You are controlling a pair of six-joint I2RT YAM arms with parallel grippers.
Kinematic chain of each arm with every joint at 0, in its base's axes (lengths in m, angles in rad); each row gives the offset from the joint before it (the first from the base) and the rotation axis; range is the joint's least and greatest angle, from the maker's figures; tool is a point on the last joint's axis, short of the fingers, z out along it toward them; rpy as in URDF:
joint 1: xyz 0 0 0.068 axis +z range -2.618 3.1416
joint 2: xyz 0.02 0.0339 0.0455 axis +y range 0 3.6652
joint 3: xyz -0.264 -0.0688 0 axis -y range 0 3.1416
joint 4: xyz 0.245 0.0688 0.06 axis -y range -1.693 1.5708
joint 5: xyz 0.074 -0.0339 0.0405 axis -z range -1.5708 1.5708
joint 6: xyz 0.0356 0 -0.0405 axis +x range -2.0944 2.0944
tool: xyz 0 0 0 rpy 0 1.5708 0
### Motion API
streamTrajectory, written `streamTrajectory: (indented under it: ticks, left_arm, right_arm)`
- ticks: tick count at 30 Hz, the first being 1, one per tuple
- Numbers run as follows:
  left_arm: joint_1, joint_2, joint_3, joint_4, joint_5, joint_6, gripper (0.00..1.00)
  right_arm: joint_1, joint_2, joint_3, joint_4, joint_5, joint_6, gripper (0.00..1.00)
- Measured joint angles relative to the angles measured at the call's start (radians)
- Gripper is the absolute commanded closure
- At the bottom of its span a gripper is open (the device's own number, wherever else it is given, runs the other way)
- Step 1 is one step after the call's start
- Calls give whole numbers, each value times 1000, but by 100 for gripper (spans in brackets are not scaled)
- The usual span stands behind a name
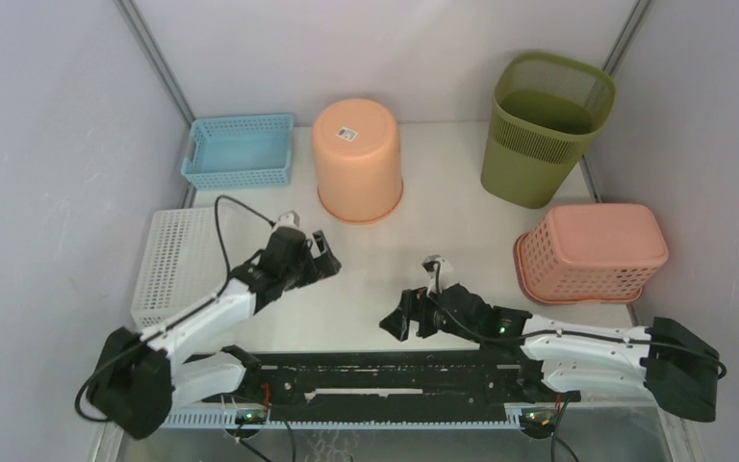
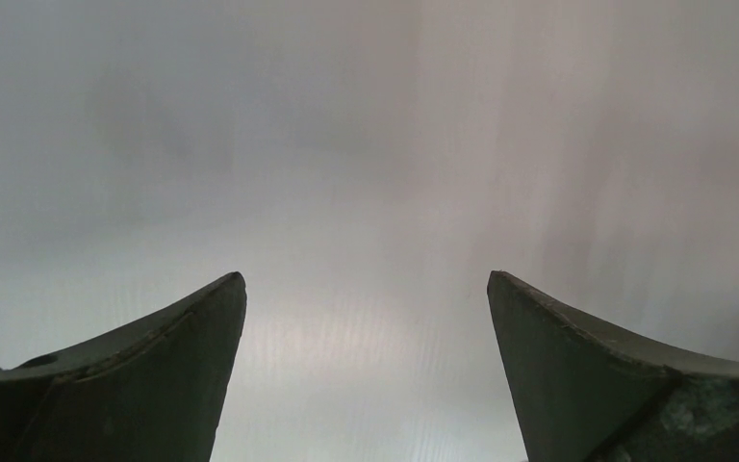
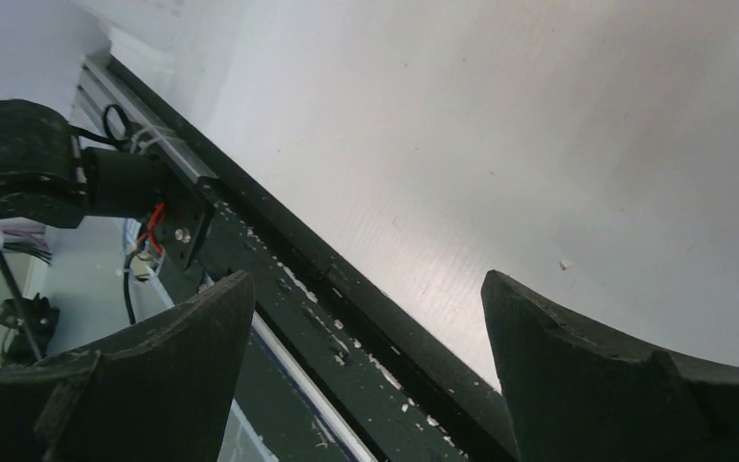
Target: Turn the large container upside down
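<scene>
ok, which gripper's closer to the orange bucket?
Left. Left gripper sits open just near-side of the orange bucket, not touching; right gripper, also open, is farther back on that side and slightly right.

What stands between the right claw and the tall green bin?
Nothing visible: bare table separates the right gripper from the green bin. The overturned pink basket sits just right of that line, in front of the bin.
</scene>
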Motion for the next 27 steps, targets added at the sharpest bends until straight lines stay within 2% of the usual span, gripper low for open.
streamTrajectory:
  ticks: [7,13,19,27]
  left_arm:
    - [105,350,396,-18,-119,4,3]
    - [159,532,506,24,-106,2,11]
    - [150,713,608,45,-34,4,11]
    - [150,972,984,-11,-16,74,10]
  right_arm:
    - [45,-190,-40,-75,71,40,5]
    - [77,-326,-106,-144,127,88,5]
    - [78,-372,-122,-200,156,108,5]
    - [82,-409,-122,-251,166,113,5]
